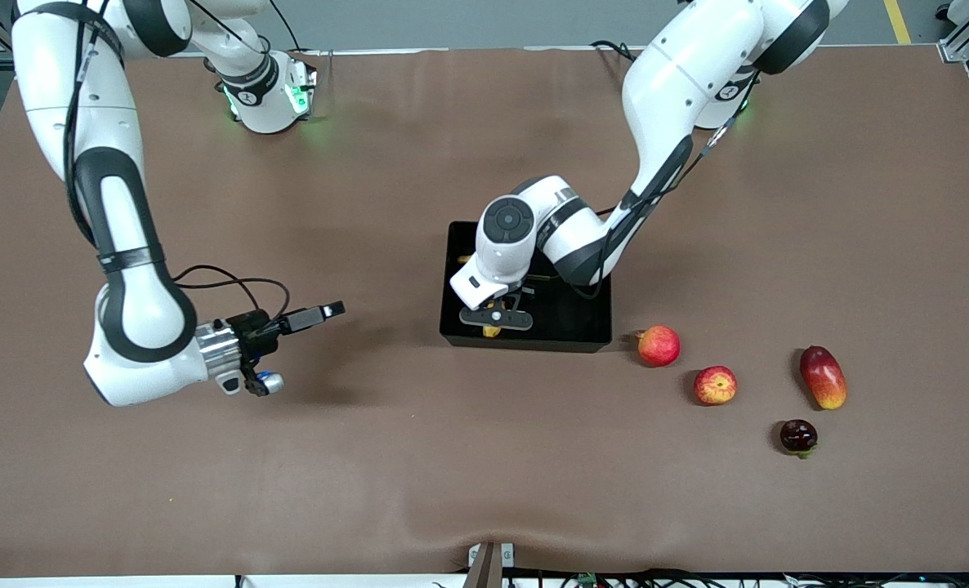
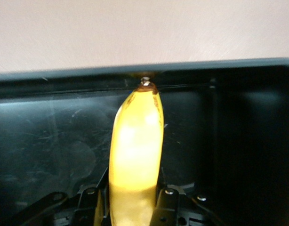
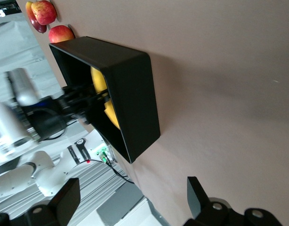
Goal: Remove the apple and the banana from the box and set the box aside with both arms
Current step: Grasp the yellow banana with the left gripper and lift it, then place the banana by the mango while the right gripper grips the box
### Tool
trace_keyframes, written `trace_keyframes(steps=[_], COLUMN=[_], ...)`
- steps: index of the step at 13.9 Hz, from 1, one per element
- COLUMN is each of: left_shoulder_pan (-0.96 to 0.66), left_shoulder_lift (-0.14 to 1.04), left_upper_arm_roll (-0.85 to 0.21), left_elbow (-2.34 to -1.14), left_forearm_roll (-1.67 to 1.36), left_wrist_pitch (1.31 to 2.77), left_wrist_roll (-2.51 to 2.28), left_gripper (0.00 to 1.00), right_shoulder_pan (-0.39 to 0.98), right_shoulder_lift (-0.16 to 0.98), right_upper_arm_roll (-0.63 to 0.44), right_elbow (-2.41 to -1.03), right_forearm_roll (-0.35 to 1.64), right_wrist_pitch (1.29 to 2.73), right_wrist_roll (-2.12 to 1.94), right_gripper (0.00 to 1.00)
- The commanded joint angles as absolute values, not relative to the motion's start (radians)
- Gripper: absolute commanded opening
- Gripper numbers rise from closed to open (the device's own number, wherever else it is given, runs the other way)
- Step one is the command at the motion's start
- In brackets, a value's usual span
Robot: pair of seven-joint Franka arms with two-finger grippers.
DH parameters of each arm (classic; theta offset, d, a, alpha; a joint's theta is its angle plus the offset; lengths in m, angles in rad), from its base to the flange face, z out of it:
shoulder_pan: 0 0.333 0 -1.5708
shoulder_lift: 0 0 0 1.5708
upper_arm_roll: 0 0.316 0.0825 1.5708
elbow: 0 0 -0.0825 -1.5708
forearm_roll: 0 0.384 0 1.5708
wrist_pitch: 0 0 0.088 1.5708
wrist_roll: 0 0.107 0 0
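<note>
Left gripper clamped on banana inside box: soft, bruisable, light, so mid-body grip w/ gentle squeeze; right gripper spread wide, waiting beside box.

White jointed arms with black joint bands, looped black cables (green lights at the bases), dark pincers.

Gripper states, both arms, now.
Left gripper: shut on the banana, inside the box.
Right gripper: open, holding nothing, waiting over the table beside the box.
</note>
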State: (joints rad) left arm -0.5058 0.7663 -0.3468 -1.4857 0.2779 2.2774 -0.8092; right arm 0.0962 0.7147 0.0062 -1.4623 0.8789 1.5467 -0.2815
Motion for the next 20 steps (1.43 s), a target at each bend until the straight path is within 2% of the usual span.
trace_keyframes(steps=[1,4,7,9,13,15,17,20], left_shoulder_pan=[-0.497,-0.471,-0.352,-0.234,0.018,0.136,0.239,0.307], left_shoulder_lift=[0.66,0.579,0.491,0.418,0.289,0.278,0.294,0.365], left_upper_arm_roll=[-0.347,-0.347,-0.363,-0.376,-0.377,-0.376,-0.376,-0.371], left_elbow=[-1.505,-1.506,-1.522,-1.59,-1.785,-1.86,-1.945,-2.048], left_forearm_roll=[0.296,0.287,0.249,0.218,0.204,0.209,0.21,0.222], left_wrist_pitch=[2.208,2.119,1.979,1.933,1.931,1.962,2.079,2.297], left_wrist_roll=[-0.807,-0.793,-0.66,-0.512,-0.217,-0.087,0.026,0.069], left_gripper=[0.0,0.0,0.0,0.0,0.0,0.0,0.0,0.0], right_shoulder_pan=[0.161,0.259,0.369,0.423,0.477,0.511,0.558,0.624], right_shoulder_lift=[0.641,0.556,0.5,0.468,0.44,0.442,0.448,0.471], right_upper_arm_roll=[-0.002,-0.002,-0.002,-0.002,-0.002,-0.003,-0.005,-0.006], right_elbow=[-1.499,-1.56,-1.626,-1.701,-1.841,-1.844,-1.844,-1.85], right_forearm_roll=[0.804,0.715,0.606,0.569,0.569,0.568,0.566,0.563], right_wrist_pitch=[1.632,1.79,1.955,2.041,2.235,2.24,2.255,2.333], right_wrist_roll=[-0.293,-0.295,-0.322,-0.313,-0.292,-0.243,-0.145,-0.022], right_gripper=[1.0,1.0,1.0,1.0,1.0,1.0,1.0,1.0])
